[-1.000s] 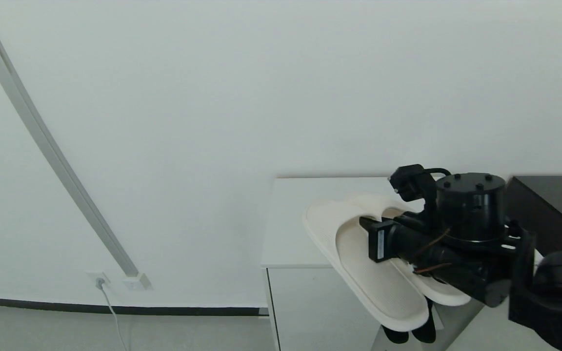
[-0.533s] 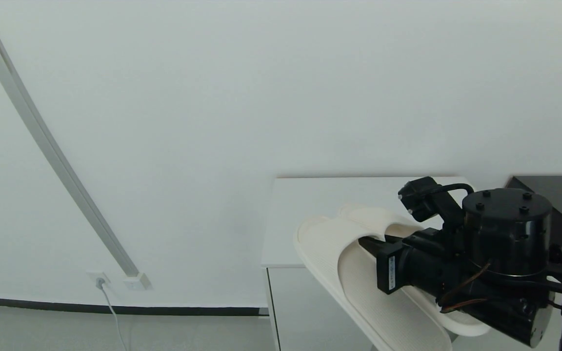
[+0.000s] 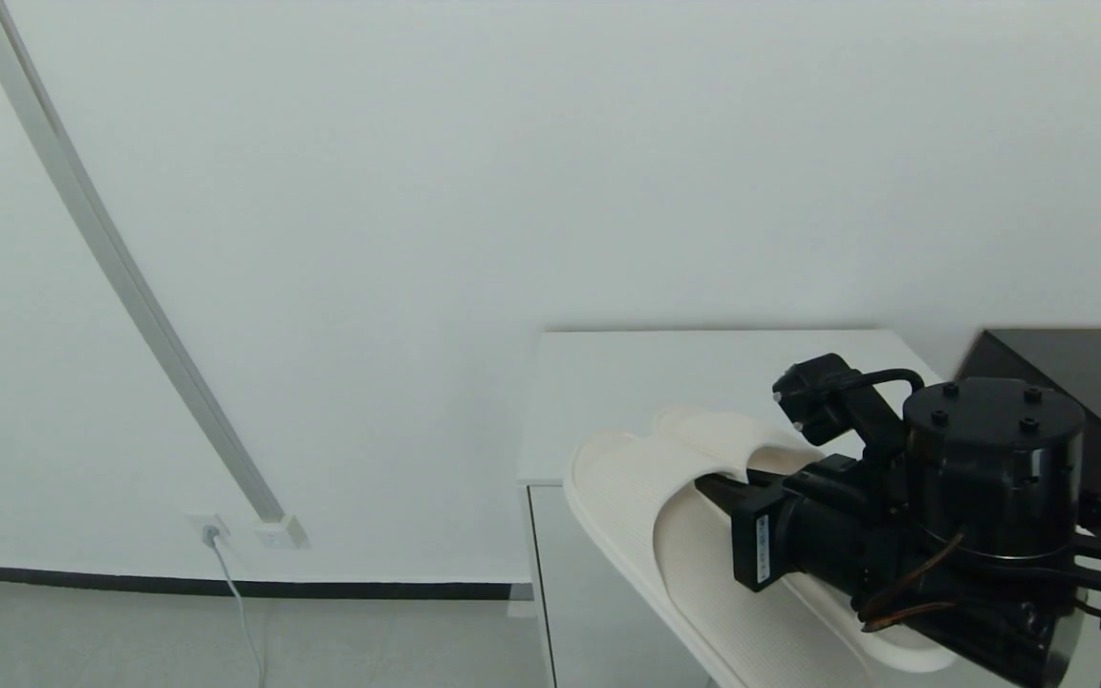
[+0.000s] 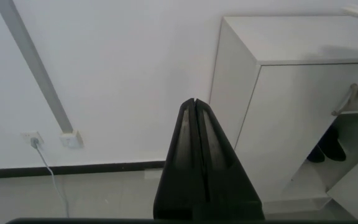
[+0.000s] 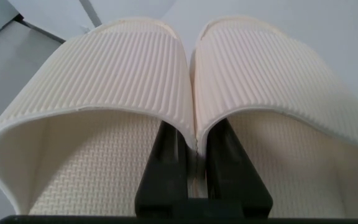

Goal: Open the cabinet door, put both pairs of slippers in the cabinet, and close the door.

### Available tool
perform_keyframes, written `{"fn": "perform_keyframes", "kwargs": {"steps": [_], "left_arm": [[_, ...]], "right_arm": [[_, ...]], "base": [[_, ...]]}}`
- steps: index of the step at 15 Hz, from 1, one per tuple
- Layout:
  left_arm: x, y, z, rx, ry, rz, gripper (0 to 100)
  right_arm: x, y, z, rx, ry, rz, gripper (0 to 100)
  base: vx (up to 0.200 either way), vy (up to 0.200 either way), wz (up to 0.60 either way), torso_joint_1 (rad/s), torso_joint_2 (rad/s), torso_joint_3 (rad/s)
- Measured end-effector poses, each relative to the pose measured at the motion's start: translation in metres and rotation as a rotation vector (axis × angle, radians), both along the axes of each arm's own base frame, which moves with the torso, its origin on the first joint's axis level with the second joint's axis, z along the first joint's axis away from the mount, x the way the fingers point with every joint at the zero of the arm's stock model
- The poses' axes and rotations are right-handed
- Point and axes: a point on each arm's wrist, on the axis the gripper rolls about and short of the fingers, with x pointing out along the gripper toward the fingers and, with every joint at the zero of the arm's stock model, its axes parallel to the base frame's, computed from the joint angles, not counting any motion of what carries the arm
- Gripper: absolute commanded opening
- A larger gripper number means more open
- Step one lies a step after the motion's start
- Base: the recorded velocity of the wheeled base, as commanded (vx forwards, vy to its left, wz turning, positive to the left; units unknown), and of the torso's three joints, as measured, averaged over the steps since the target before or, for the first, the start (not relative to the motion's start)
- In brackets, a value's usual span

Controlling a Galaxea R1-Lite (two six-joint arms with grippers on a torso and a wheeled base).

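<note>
My right gripper (image 5: 194, 134) is shut on a pair of cream ribbed slippers (image 5: 135, 74), pinching the two straps together where they meet. In the head view the cream slippers (image 3: 627, 478) hang tilted over the front left corner of the white cabinet (image 3: 665, 373), with the right gripper (image 3: 718, 487) tucked under the straps. My left gripper (image 4: 194, 112) is shut and holds nothing, well away from the white cabinet (image 4: 260, 93). A cabinet door with a bar handle (image 4: 347, 99) faces me. Beside it, a dark pair of slippers (image 4: 328, 149) stands in an open compartment.
A dark piece of furniture (image 3: 1076, 373) adjoins the cabinet on the right. A grey strip (image 3: 111, 258) slants down the white wall to a socket with a plugged cable (image 3: 211, 530). Bare floor (image 3: 226, 640) lies left of the cabinet.
My right gripper has carried the cream slippers nearer to me, off the cabinet top toward its front. The head camera has shifted a little. The dark slippers have dropped out of the head view.
</note>
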Motion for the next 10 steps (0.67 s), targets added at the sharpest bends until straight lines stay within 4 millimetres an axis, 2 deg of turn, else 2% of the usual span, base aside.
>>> {"fn": "perform_keyframes", "kwargs": {"steps": [3,10], "left_arm": [[0.0000,0.0000,0.0001,0.000,0.000,0.000,0],[0.0000,0.0000,0.0001,-0.001,0.000,0.002,0]], "right_arm": [[-0.0005,-0.0001,-0.0009,-0.002,0.002,0.000,0],[-0.0006,-0.0024,-0.0043,-0.013,0.010,-0.008,0]], "base": [[-0.200,0.000,0.00,0.001,0.00,0.002],[0.000,0.000,0.00,0.000,0.00,0.000]]}}
